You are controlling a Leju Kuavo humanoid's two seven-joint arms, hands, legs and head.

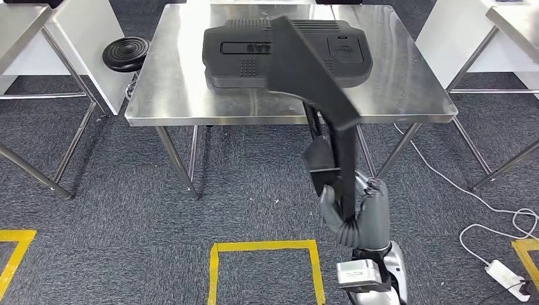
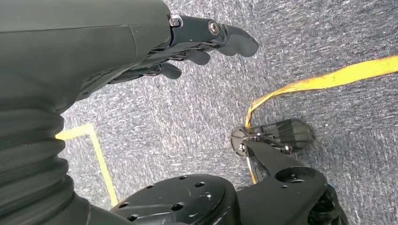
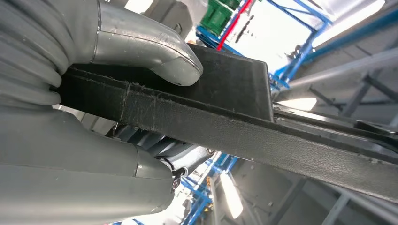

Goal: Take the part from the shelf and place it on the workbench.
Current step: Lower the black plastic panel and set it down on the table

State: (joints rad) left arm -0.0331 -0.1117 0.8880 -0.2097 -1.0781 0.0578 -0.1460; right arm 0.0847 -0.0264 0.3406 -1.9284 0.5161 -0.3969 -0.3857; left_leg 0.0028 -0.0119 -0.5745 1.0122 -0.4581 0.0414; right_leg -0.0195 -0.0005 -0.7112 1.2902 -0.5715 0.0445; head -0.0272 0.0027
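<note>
My right hand (image 1: 356, 210) grips the lower end of a long black plastic part (image 1: 318, 82), held upright in front of the steel workbench (image 1: 407, 95); its broad upper end rises over the table's front edge. In the right wrist view the thumb (image 3: 155, 51) presses on the black part (image 3: 244, 131) and the fingers wrap under it. A large black moulded cover (image 1: 235, 54) lies on the workbench top. My left hand (image 2: 197, 42) hangs over the grey carpet with its fingers apart and nothing in it.
Yellow tape squares (image 1: 264, 248) mark the carpet before the workbench. A black round stool (image 1: 126, 52) stands at the table's left, other steel tables (image 1: 25, 25) flank both sides. A white cable and power strip (image 1: 505, 273) lie on the floor at right.
</note>
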